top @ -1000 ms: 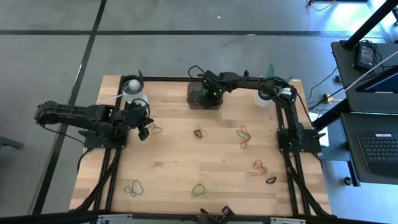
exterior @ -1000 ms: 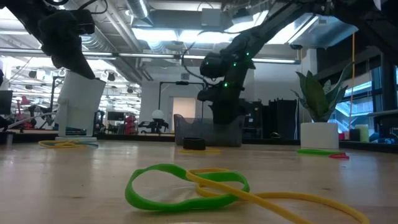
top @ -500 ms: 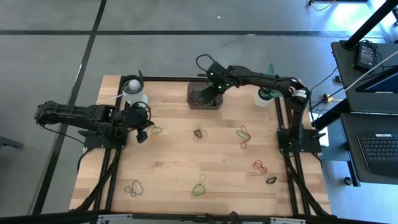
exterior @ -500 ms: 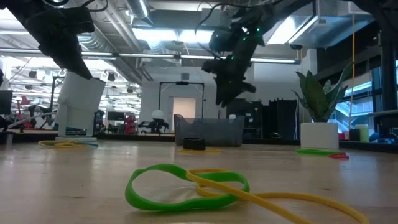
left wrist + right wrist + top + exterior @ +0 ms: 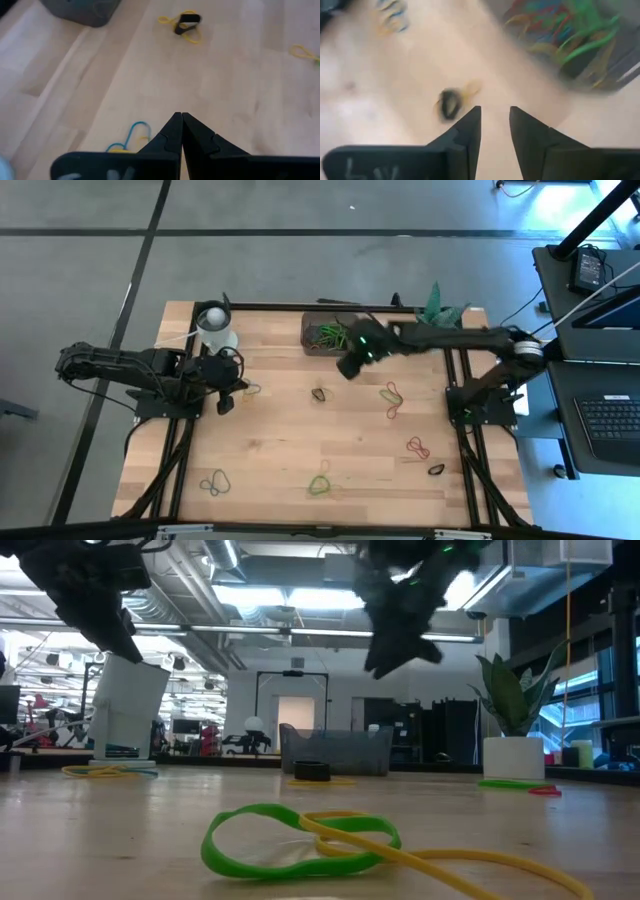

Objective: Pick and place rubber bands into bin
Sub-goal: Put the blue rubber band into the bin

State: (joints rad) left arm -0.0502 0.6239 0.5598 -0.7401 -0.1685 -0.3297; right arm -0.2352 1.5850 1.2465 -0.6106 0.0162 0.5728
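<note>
1. Since a second ago the right gripper (image 5: 350, 366) has lifted out of the bin (image 5: 327, 336) and swung toward the middle of the table (image 5: 270, 450); the left gripper has turned and shifted slightly toward the front, and the loose bands lie as before.
2. Nearest the front edge, a green-and-yellow band pair (image 5: 320, 483) lies flat, long axis running roughly front to back, with a blue-grey loop (image 5: 214, 483) toward the front left corner.
3. Toward the right edge, a red band (image 5: 417, 447) and a small black band (image 5: 436, 470) wait just beside each other.
4. Mid-table, a black band on a yellow one (image 5: 320, 394) lies just ahead of the right gripper, and a red-and-green tangle (image 5: 391, 398) sits to its right, long axis front to back.
5. The right gripper hangs above the wood between the bin and the black band, fingers parted a little with nothing between them.
6. The left gripper (image 5: 226, 402) hovers near the left edge, fingers pressed together and empty, beside a yellow-and-blue band (image 5: 247, 390).
7. At the back edge, the bin stands with its long axis along that edge, holding a heap of green, red and yellow bands.
8. My judgement: well under way, with six or so clusters left to collect.
</note>
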